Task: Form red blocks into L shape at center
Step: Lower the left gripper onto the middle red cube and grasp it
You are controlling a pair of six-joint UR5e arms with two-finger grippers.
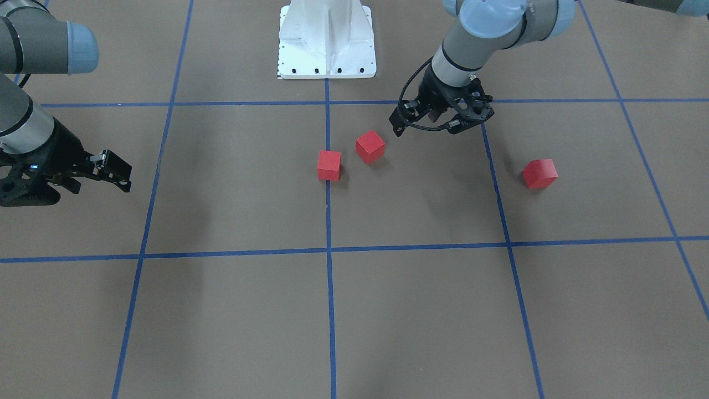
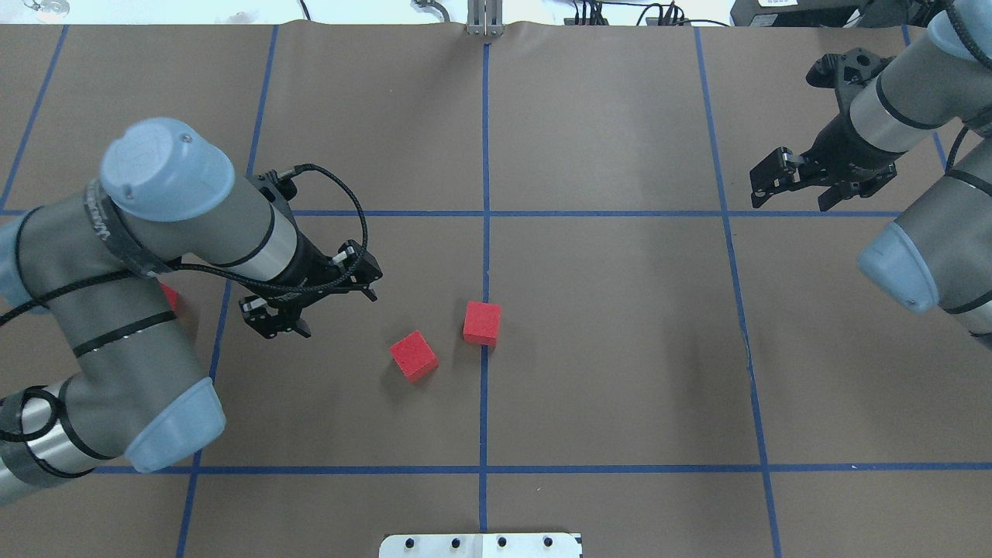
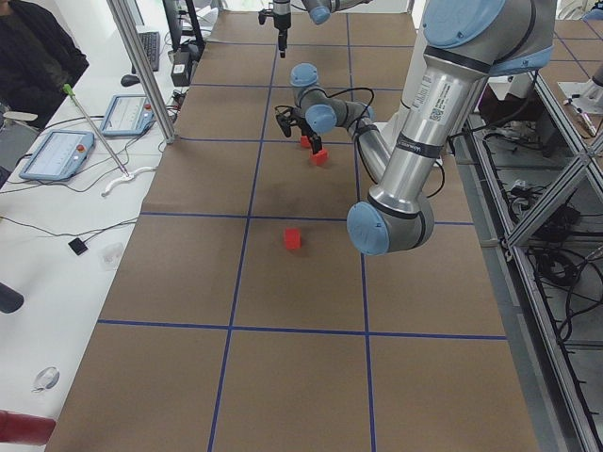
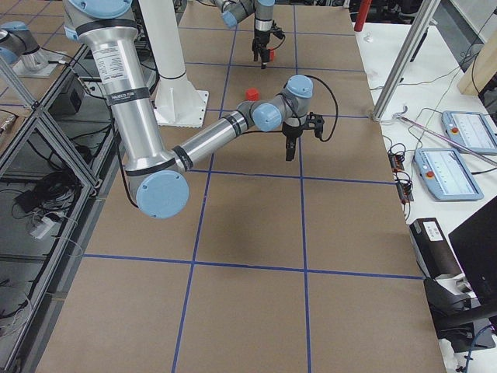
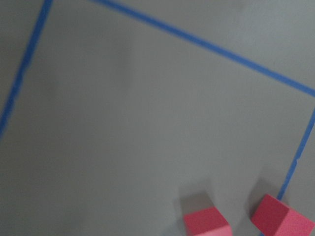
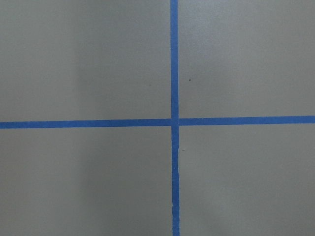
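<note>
Two of the red blocks (image 5: 206,221) sit at the bottom edge of my left wrist view. One is on the middle tape line (image 1: 328,221). The tilted block (image 1: 370,147) is just beside it on my left of the line, not touching. Third block (image 1: 540,173) is well out on that same side.

Left tool (image 1: 435,119) hangs wide open and empty, between the tilted and third blocks. My call: square the tilted one flush first, jaws parallel to its faces, then fetch the third.

Right tool (image 2: 798,187) is open and empty, far off the line's other side. White base plate (image 1: 327,44) caps the line's robot end. Overhead, my left arm hides most of the third block.
</note>
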